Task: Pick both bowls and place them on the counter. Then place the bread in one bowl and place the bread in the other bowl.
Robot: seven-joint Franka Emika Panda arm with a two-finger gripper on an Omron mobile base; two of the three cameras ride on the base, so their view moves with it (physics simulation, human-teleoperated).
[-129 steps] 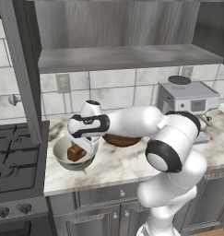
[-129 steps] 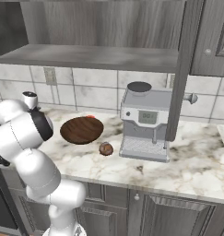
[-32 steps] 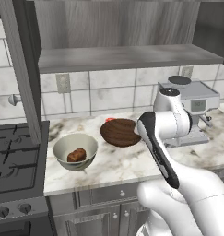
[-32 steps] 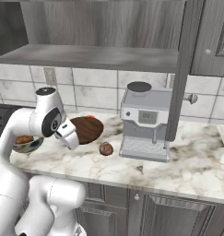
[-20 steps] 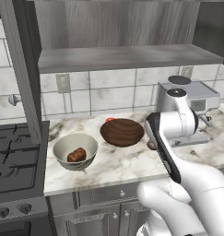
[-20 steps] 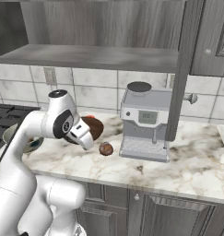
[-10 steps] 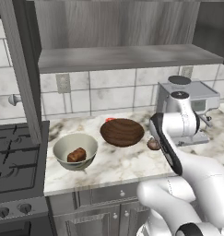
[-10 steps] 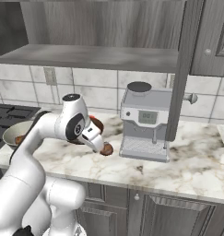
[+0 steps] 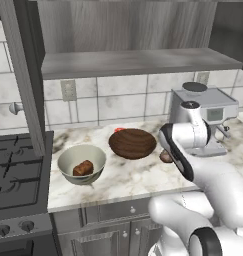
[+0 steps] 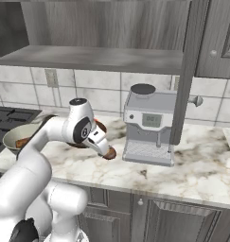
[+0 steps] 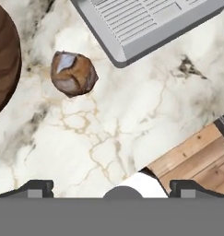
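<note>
Bread [image 11: 73, 73], unlabelled, beside coffee machine [image 11: 145, 25]

The counter [image 9: 128, 177] is polished white marble with brownish veins. The wooden bowl [image 9: 132, 143] shows dark ringed grain; the cream bowl [image 9: 81, 163] looks smooth glazed ceramic. The bread [image 11: 73, 73] has a rough brown crust. The coffee machine [image 10: 148, 125] appears brushed grey metal

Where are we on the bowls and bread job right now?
Done: the cream bowl and the wooden bowl both stand on the counter, and one bread piece lies in the cream bowl. In hand: the open gripper hangs empty above the second bread, which lies on the marble between the wooden bowl and the coffee machine. Left: grasp that bread and put it in the wooden bowl.
</note>
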